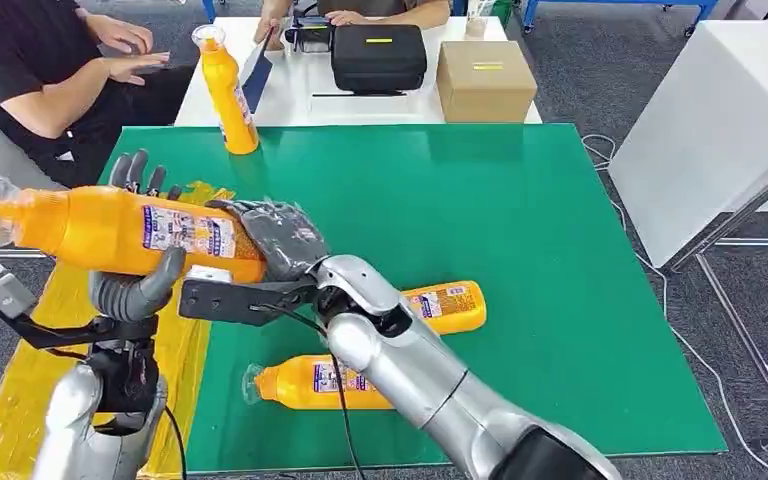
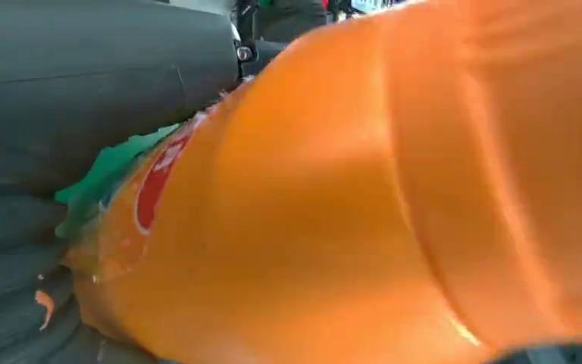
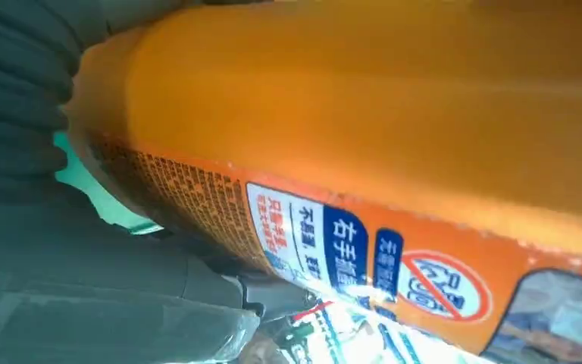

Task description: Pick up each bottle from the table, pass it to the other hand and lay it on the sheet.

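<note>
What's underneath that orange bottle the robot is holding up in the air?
Under the held bottle is the left robot hand, cupping it from below, with the right robot hand at its base. Lower down lies the yellow sheet; the bottle and arms cover part of it.

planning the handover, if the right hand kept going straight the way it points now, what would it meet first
The right hand points toward the robot's left, already around the base of the held bottle. Beyond that, the left hand gripping it comes first, though depth is unclear.
</note>
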Motion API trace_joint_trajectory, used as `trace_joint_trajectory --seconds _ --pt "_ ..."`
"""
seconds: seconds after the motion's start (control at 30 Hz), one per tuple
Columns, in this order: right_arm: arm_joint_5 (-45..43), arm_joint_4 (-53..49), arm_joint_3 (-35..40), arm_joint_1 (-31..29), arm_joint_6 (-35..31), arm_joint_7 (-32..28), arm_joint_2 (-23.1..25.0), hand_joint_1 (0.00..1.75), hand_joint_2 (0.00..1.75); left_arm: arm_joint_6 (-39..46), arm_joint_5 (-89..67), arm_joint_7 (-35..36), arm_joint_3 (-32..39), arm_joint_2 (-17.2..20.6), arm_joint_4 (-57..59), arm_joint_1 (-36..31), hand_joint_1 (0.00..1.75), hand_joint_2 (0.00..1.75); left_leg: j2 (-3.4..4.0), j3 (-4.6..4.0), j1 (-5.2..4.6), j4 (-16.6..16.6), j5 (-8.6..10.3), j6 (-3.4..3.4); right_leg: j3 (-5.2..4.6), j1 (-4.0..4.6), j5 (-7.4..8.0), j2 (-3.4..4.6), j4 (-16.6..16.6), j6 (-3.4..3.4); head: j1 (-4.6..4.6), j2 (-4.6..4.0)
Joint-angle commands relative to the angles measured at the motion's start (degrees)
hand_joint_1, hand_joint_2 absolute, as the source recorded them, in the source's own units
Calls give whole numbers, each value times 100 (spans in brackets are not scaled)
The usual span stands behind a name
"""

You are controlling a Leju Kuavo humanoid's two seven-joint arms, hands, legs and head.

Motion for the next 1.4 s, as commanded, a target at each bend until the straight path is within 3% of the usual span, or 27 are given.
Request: trace_joint_trajectory --seconds 0.03,0.17,0.2,0.23,1.27,1.3,1.33,1.37,1.4 --pt "277 709 785 -223 68 11 97 175 175 73 68 50 -294 95 64 -155 0 175 4 14 6 -2 -6 -16 15 6 -5 -1 -3 -6 0 0" --pt "270 683 755 -219 74 33 52 175 175 94 114 23 -329 73 160 -208 0 175 -2 22 10 3 -12 -24 26 9 -13 -9 0 -9 -2 0" --pt "262 665 729 -201 78 36 34 175 175 118 143 6 -303 51 162 -206 44 175 -4 22 12 5 -14 -28 26 11 -14 -11 0 -10 0 0" --pt "265 646 698 -167 77 33 -17 175 175 123 162 -39 -277 44 143 -190 175 175 -8 17 9 1 -8 -20 22 8 -10 -14 -3 -7 -2 2" --pt "390 778 446 120 35 6 -322 175 175 118 209 -209 -70 58 -8 -81 175 175 -14 17 11 -4 -4 -18 22 10 -7 -22 -12 -6 0 0" --pt "388 849 431 102 6 -52 -323 154 175 137 216 -203 -47 52 -64 -61 175 175 -17 22 13 -2 -7 -22 29 12 -11 -25 -11 -8 0 0" --pt "382 895 393 81 -66 -151 -330 0 175 177 221 -198 -11 42 -120 -38 175 175 -11 13 8 -4 -3 -14 15 8 -5 -17 -10 -5 0 0" --pt "358 967 356 25 -27 -156 -331 0 0 231 206 -203 36 44 -178 -10 175 175 -13 18 11 -3 -6 -19 22 11 -8 -20 -11 -7 0 0" --pt "218 981 207 19 -49 -229 -292 0 0 262 200 -203 96 47 -269 20 175 175 -17 26 13 -1 -10 -26 32 13 -14 -26 -10 -9 0 0"
